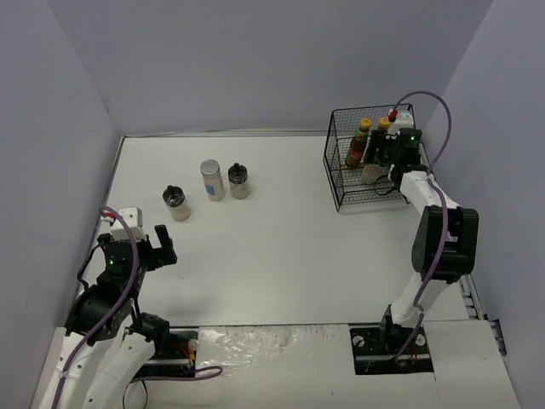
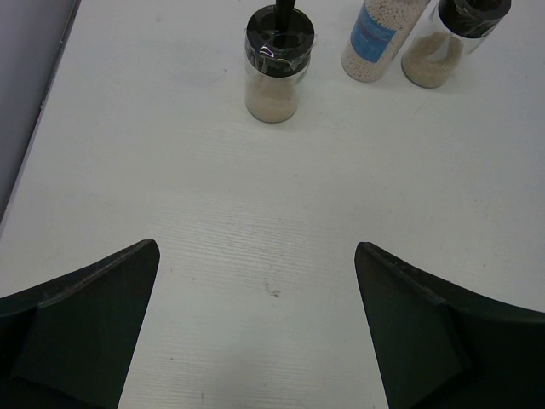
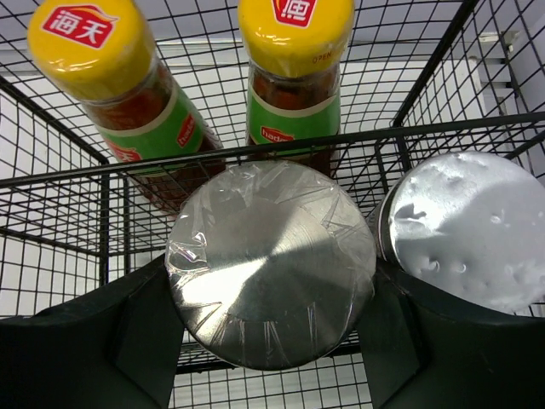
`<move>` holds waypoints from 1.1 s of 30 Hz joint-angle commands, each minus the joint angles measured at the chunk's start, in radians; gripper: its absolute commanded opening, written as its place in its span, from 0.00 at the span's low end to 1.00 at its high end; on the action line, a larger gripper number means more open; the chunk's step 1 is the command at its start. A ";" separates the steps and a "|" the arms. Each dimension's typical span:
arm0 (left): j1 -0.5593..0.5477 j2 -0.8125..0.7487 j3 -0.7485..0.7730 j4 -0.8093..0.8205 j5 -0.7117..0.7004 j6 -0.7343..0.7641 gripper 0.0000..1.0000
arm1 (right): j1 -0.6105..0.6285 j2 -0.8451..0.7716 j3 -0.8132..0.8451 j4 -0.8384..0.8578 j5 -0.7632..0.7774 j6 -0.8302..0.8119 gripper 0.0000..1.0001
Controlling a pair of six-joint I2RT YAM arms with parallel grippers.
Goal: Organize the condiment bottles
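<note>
Pinching a silver-lidded jar [image 3: 272, 264] between its two fingers, the right tool [image 3: 271, 285] is held over the near part of the black wire basket [image 1: 334, 175]. The jar's foil-wrapped lid is seen at the level of the basket's near rim; whether the jar rests on the basket floor cannot be told. A second silver-lidded jar [image 3: 477, 230] is seen just to the right of it, inside the basket. At the far side of the basket two dark sauce bottles [image 3: 294, 77] with yellow caps are stood upright, side by side.

Well to the left of the basket, three more bottles are left upright on the table [image 1: 281, 247]. A pale jar with a blue label [image 2: 379, 38] and a black-capped shaker [image 2: 443, 43] are placed close together. Another black-capped shaker [image 2: 275, 72] is set further from the basket and slightly nearer the arms. The left tool [image 2: 257, 251] is kept spread wide and empty, well above the table, farthest from the basket, with that lone shaker just beyond its fingertips.
</note>
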 commanded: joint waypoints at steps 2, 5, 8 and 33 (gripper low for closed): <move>0.007 0.007 0.027 0.049 -0.009 -0.007 0.97 | -0.012 -0.010 0.003 0.123 0.089 0.006 0.06; 0.007 0.007 0.027 0.049 -0.009 -0.007 0.97 | -0.012 -0.015 -0.015 0.140 0.098 0.014 0.10; 0.005 0.007 0.027 0.051 -0.009 -0.007 0.97 | -0.012 -0.009 -0.014 0.128 0.084 0.015 0.26; 0.007 0.025 0.030 0.051 0.013 -0.005 0.97 | 0.048 -0.325 0.022 -0.239 0.016 0.124 1.00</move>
